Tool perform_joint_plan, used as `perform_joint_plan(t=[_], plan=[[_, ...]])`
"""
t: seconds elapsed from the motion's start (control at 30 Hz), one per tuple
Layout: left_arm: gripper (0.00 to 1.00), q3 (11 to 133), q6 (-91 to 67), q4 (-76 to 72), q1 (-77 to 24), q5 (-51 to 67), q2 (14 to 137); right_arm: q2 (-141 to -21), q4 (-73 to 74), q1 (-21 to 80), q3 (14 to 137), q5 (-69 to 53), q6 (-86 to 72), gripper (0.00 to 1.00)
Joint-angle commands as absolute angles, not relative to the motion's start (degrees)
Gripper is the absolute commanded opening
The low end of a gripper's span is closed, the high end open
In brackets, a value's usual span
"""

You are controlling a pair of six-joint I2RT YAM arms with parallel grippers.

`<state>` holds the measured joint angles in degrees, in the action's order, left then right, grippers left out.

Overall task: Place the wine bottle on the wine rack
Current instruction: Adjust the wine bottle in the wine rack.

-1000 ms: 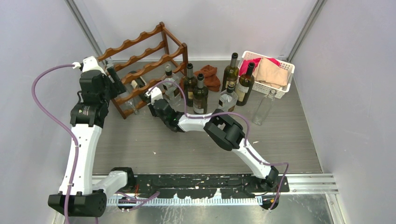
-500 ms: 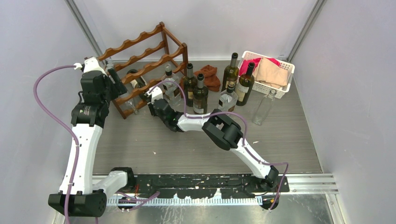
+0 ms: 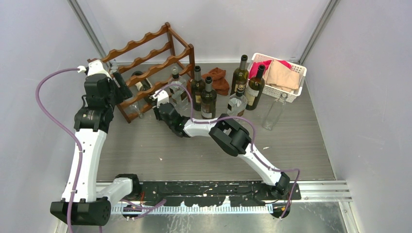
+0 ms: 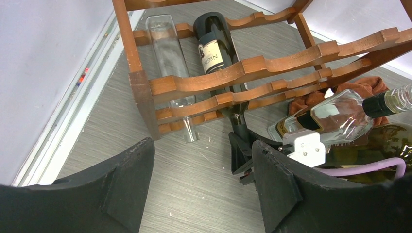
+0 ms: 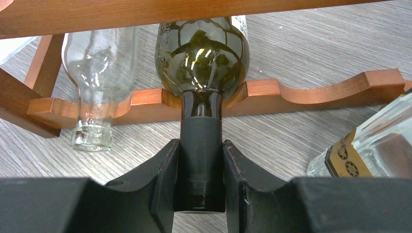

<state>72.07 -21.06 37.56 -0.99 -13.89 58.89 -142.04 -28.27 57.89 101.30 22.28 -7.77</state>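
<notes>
Right gripper [image 5: 200,155] clenches the neck of the wine bottle [image 5: 201,53], probably heavy, slick glass, on the wine rack [image 5: 301,92]; left gripper [image 4: 203,153] gapes empty.

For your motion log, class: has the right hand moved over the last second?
Hardly: the right hand, shut on the dark bottle, has stayed at the wine rack in the top view.
</notes>
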Motion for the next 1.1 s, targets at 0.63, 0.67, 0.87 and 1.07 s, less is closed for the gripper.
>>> perform_joint_plan(t=[0.63,0.67,0.87,1.07], plan=[[0.68,88.82,5.95,30.00,2.53,3.68,74.29,-142.96,-28.14,56.99,97.80,16.59,-8.79,0.01],[0.67,88.29,9.13,29.46,2.55,6.40,75.08,-143.05,-28.13,56.84,98.01,16.27,-8.98,0.01],[0.63,85.00,20.29,26.24,3.32,19.92,80.12,-143.28,-28.09,56.03,99.07,15.13,-10.31,0.01],[0.54,86.14,25.44,27.62,3.41,23.58,84.21,-143.22,-28.62,56.21,99.31,15.60,-10.66,0.01]])
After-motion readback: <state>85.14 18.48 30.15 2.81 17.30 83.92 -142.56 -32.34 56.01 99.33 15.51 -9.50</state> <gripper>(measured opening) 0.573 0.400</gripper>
